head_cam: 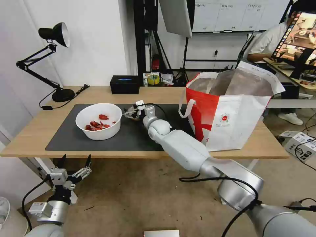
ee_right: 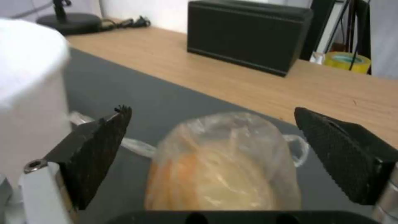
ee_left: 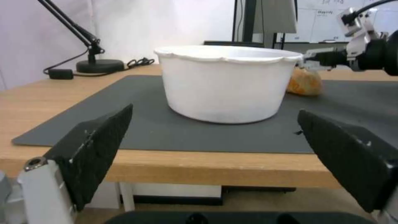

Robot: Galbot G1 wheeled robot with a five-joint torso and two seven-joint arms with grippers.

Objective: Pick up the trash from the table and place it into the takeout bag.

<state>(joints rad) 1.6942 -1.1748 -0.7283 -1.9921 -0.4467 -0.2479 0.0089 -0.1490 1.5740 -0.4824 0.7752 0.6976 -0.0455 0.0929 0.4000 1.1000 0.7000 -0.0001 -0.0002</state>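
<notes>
Right end effector (ee_right: 211, 124) open w/ fingers astride small bag (ee_right: 224, 168) beside bowl (head_cam: 98, 121); left end effector (head_cam: 74, 164) open, in front of desk (head_cam: 29, 138).

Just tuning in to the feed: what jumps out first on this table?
The big red-and-white takeout bag stands open at the table's right end. On the dark mat sits a white bowl holding red scraps. Beside it, the right gripper is open around a small clear bag; the left gripper is open in front of the table edge.

Right pincer (ee_right: 211, 137) spread wide around the small clear bag (ee_right: 226, 165) (tan lump inside) on the mat (ee_right: 166, 96).
</notes>
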